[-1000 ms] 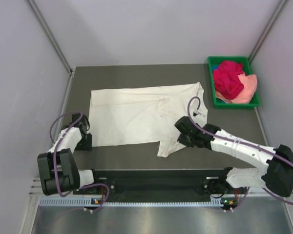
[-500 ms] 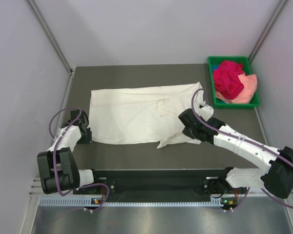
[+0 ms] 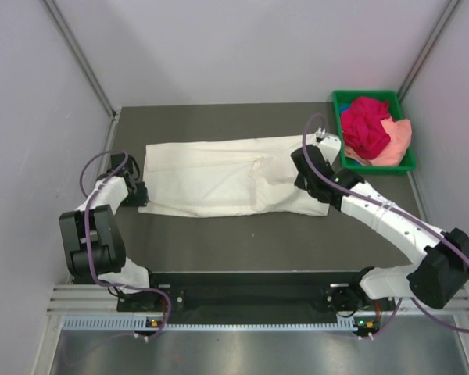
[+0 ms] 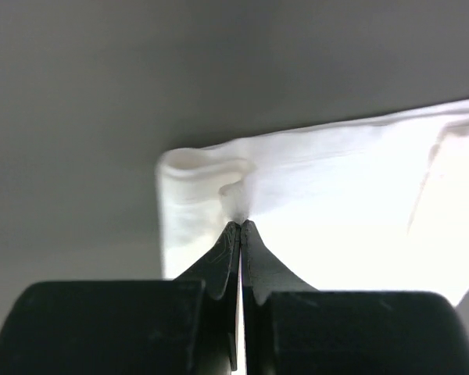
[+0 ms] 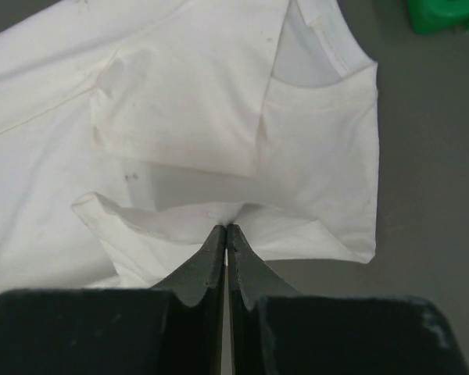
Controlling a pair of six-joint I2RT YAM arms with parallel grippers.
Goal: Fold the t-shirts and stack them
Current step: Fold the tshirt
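The cream-white t-shirt (image 3: pixel 227 176) lies across the middle of the dark table, folded lengthwise into a long band. My left gripper (image 3: pixel 138 190) is shut on its left edge; the left wrist view shows the cloth (image 4: pixel 313 195) pinched at my fingertips (image 4: pixel 241 225). My right gripper (image 3: pixel 306 166) is shut on the shirt's right end, near the collar (image 5: pixel 328 47); the cloth (image 5: pixel 187 109) is pinched at my fingertips (image 5: pixel 226 228). The magenta-red t-shirt (image 3: pixel 366 125) and the peach-pink t-shirt (image 3: pixel 397 141) lie crumpled in the green tray (image 3: pixel 374 167).
The green tray stands at the table's back right corner, just right of my right gripper; its corner shows in the right wrist view (image 5: pixel 445 14). Grey walls close in the table on the left, back and right. Bare dark tabletop (image 3: pixel 242 242) lies in front of the shirt.
Both grippers moved away from me, carrying the shirt's near edge over it. The shirt went from a broad spread shape to a narrow band. The right arm swung toward the tray.
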